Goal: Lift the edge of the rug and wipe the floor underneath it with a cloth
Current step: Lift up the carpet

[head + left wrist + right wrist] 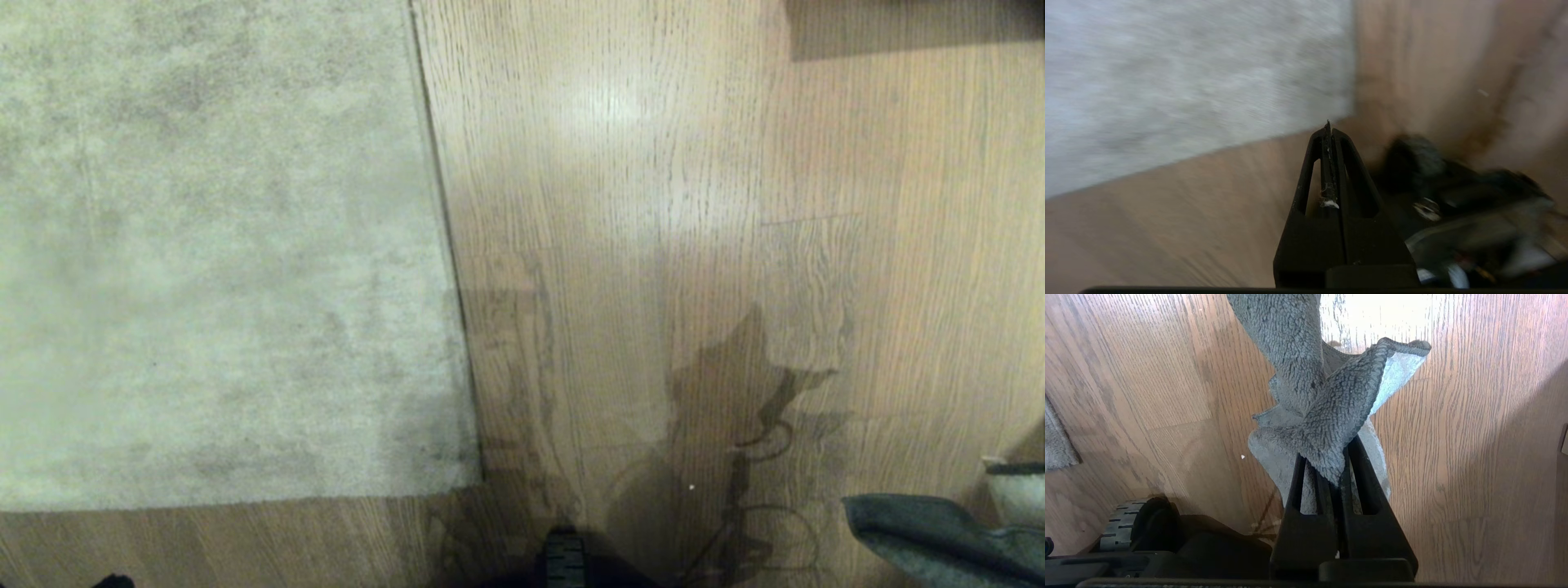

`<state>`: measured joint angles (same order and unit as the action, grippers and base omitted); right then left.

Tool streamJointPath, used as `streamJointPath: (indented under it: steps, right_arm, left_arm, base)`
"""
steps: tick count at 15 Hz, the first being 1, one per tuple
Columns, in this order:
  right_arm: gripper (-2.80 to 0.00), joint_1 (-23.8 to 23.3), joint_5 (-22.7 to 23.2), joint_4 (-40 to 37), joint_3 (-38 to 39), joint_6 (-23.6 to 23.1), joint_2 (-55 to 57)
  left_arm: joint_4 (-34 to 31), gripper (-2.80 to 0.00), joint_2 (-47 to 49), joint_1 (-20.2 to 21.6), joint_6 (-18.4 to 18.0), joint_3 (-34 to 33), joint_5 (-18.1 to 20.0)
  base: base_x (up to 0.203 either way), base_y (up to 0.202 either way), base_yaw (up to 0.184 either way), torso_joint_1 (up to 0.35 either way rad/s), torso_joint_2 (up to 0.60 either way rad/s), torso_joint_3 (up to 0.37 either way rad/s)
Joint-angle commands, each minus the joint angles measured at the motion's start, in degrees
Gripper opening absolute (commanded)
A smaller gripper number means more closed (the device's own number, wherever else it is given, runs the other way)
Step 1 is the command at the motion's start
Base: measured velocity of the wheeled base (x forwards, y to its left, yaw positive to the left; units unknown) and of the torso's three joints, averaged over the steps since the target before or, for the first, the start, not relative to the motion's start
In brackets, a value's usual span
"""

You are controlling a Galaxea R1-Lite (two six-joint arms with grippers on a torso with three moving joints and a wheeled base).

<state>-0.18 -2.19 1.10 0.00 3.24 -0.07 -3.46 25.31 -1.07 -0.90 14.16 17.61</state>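
Looking down: I had the rug (212, 245) filling the left of the head view, lying flat on the wood-plank floor (653, 204).
Rug edge: the rug edge (445, 245) ran away from me as a thin dark line, meeting the near border at a corner close to the base; no part of it was raised.
Left gripper: the left gripper (1327, 126) hung over bare planks just off that corner, its fingers pressed together with nothing between them; the view was smeared.
Right gripper: the right gripper (1337, 477) had its fingers clamped on the cloth (1314, 408), which draped from them above the floor, dark grey pile outward with a pale face showing at one fold.
Cloth in head view: only a dark fold of it showed low at the right, well apart from the rug.
Step in hand: I judged this the approach to the lift, with nothing wiped yet.
Next move: the left fingers would need to part, drop to the edge near the corner and pinch the border.
After that: I would raise it enough for the cloth to pass beneath.
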Motion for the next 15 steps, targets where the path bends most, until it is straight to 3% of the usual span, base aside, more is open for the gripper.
streamJointPath:
  steps: [1,4,7,10,11,13,15]
  right_arm:
    - [-2.80,0.01,0.00,0.05,0.00,0.01,0.07]
    - [-2.80,0.01,0.00,0.05,0.00,0.01,0.07]
    - [-2.80,0.01,0.00,0.05,0.00,0.01,0.07]
    - [-2.80,0.01,0.00,0.05,0.00,0.01,0.07]
    - [-2.80,0.01,0.00,0.05,0.00,0.01,0.07]
    - [-2.80,0.01,0.00,0.05,0.00,0.01,0.07]
    - [-2.80,0.01,0.00,0.05,0.00,0.01,0.07]
  left_arm:
    - [-0.03,-2.80,10.33,-0.01,0.05,2.62,5.00]
    - [0.01,-2.80,19.23,-1.44,0.08,5.76,9.34]
    - [1.18,-2.80,29.31,-6.07,0.29,9.38,10.07]
    - [6.66,-2.80,39.50,-11.87,0.09,10.92,8.90]
    - [8.74,-2.80,42.44,-14.40,-0.13,11.10,6.75]
    - [12.75,-2.80,48.21,-21.90,-0.15,11.91,-3.62]
    - [16.09,-2.80,53.89,-26.75,1.06,13.65,-11.55]
  base:
    - [0.000,0.000,0.000,0.000,0.00,0.000]
    - [0.000,0.000,0.000,0.000,0.00,0.000]
    - [0.000,0.000,0.000,0.000,0.00,0.000]
    - [0.000,0.000,0.000,0.000,0.00,0.000]
    - [0.000,0.000,0.000,0.000,0.00,0.000]
    - [0.000,0.000,0.000,0.000,0.00,0.000]
    - [0.000,0.000,0.000,0.000,0.00,0.000]
